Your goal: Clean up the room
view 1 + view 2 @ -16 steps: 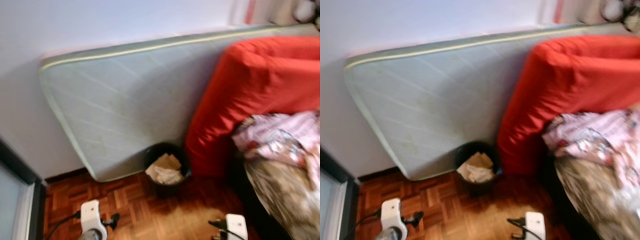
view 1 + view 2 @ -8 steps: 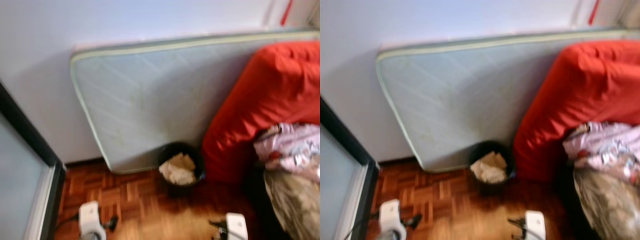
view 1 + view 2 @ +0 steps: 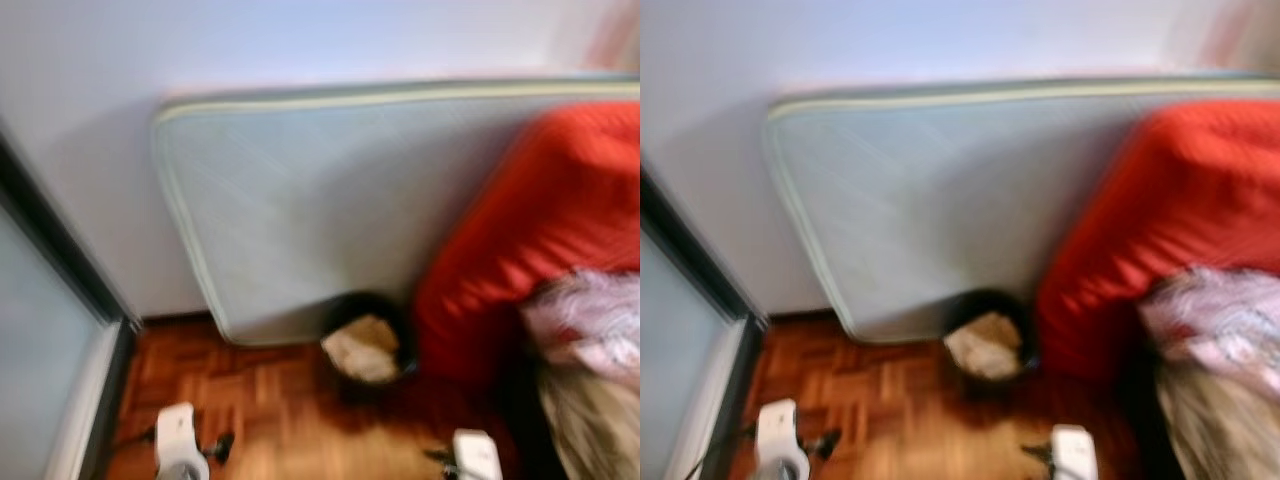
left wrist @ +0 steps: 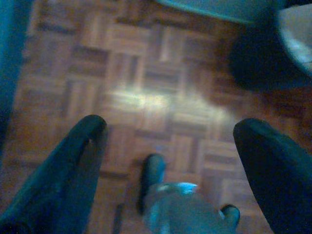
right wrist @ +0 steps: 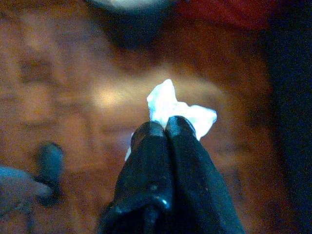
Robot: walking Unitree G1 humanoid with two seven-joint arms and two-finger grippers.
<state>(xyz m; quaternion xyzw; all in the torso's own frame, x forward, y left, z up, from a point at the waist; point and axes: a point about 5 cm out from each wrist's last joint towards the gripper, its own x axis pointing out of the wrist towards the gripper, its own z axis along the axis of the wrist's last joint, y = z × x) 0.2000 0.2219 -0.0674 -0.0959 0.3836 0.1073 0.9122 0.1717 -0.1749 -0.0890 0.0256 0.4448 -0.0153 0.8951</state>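
Right gripper (image 5: 165, 127): jaws pinched on a white crumpled paper scrap (image 5: 178, 109), carried as litter.
Left gripper (image 4: 170, 141): jaws wide, empty above the parquet.
Black wastebasket (image 3: 366, 340): lower centre, against the leaning mattress (image 3: 320, 200), likely drop point.

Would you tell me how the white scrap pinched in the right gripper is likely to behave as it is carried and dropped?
The crumpled white scrap looks like tissue or paper, so probably very light and floppy. Pinched only at one edge by the right gripper, it may flutter or tear. Released over the black bin, it would likely drift rather than fall straight.
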